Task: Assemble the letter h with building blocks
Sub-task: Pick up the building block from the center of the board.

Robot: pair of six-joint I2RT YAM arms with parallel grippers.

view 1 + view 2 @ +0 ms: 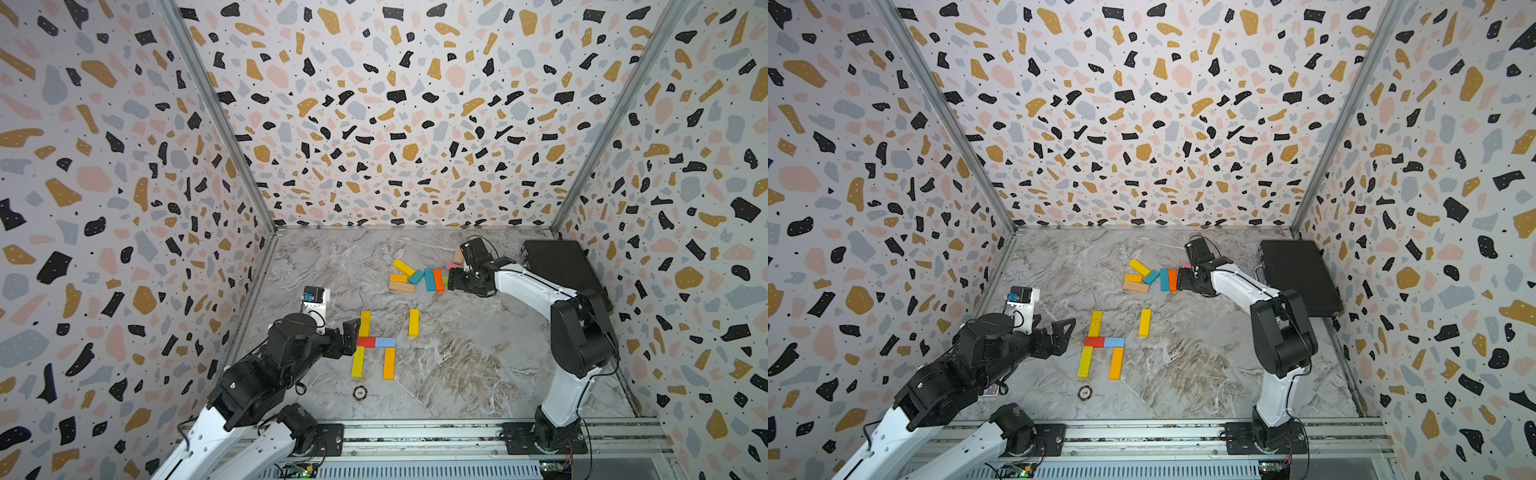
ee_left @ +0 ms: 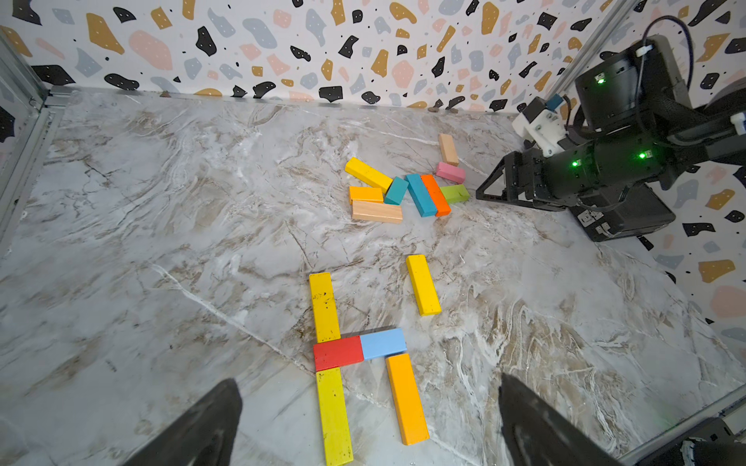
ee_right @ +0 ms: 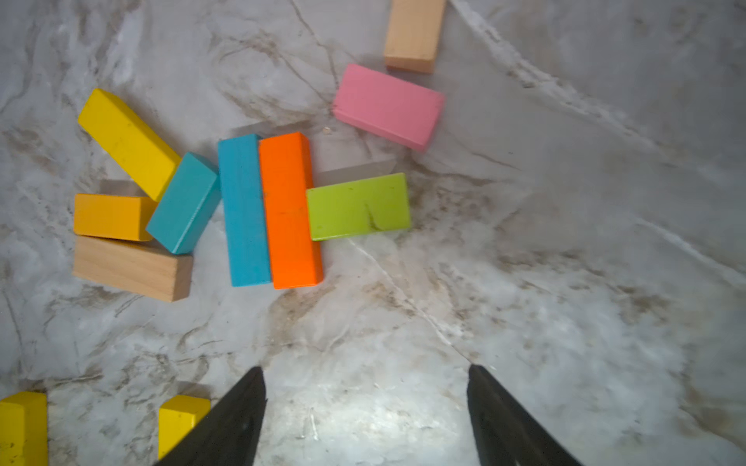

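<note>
The left gripper [image 2: 369, 383] hangs with its fingers [image 2: 210, 423] wide apart and empty. Just ahead of the tips lies the unfinished letter.

The building blocks [image 2: 333, 415] look like light, stiff painted wood, probably smooth enough to slip. A pinch across the two long sides at mid-length would likely hold best.

Six lie here:
- two yellow ones in line, with the red block [image 2: 338, 353] between them, form the stem;
- the light blue block [image 2: 382, 343] touches the red one's end;
- the amber block [image 2: 407, 397] runs from it back toward the fingers;
- the loose yellow block [image 2: 423, 284] lies beyond, apart from the rest.

Farther out, the right gripper [image 3: 365, 369] hovers with its fingers [image 3: 234, 411] apart and nothing between them. Ahead of them is a heap of nine, with the green block [image 3: 358, 206] closest: one yellow, one amber, one orange, two teal, one green, one pink, two plain wood. That makes fifteen.
</note>
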